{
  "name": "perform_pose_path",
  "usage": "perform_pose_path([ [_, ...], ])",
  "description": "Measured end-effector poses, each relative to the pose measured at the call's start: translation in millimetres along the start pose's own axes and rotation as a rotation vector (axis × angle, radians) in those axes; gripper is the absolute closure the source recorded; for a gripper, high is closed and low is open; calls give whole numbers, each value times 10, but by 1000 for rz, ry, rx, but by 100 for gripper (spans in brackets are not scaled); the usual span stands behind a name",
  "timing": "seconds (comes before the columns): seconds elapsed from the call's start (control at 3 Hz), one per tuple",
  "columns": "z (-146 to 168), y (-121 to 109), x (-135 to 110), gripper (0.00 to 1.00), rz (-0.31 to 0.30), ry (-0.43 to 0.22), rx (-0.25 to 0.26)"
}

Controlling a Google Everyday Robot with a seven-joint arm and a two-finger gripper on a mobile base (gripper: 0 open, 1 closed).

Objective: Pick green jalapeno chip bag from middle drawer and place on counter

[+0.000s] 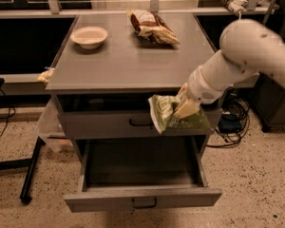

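My gripper (183, 109) is shut on the green jalapeno chip bag (167, 115) and holds it in the air in front of the closed upper drawer front, just below the counter's front edge. The bag is green with a pale label and tilts to the left. The middle drawer (141, 197) stands pulled open below it, and its dark tray looks empty. The counter (128, 61) is the grey slab on top of the cabinet. My white arm comes in from the upper right.
A white bowl (89, 36) sits at the counter's back left. A brown and white snack bag (151, 25) lies at its back middle. The closed upper drawer front has a black handle (140, 122). Cables lie on the floor at the right.
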State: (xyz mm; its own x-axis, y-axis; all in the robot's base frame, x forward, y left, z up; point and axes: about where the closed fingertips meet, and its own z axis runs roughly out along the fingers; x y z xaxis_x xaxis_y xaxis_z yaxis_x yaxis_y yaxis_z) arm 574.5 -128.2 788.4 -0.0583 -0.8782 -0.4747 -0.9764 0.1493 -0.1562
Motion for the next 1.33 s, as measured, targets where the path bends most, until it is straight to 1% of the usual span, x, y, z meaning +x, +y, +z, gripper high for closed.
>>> perform_pose_path([
  [0.33, -820, -169, -585, 100, -83, 74, 81],
  [0.67, -973, -186, -740, 100, -109, 75, 89],
  [1.0, -938, -256, -754, 100, -112, 72, 100],
  [1.33, -839, -577, -781, 100, -145, 44, 138],
])
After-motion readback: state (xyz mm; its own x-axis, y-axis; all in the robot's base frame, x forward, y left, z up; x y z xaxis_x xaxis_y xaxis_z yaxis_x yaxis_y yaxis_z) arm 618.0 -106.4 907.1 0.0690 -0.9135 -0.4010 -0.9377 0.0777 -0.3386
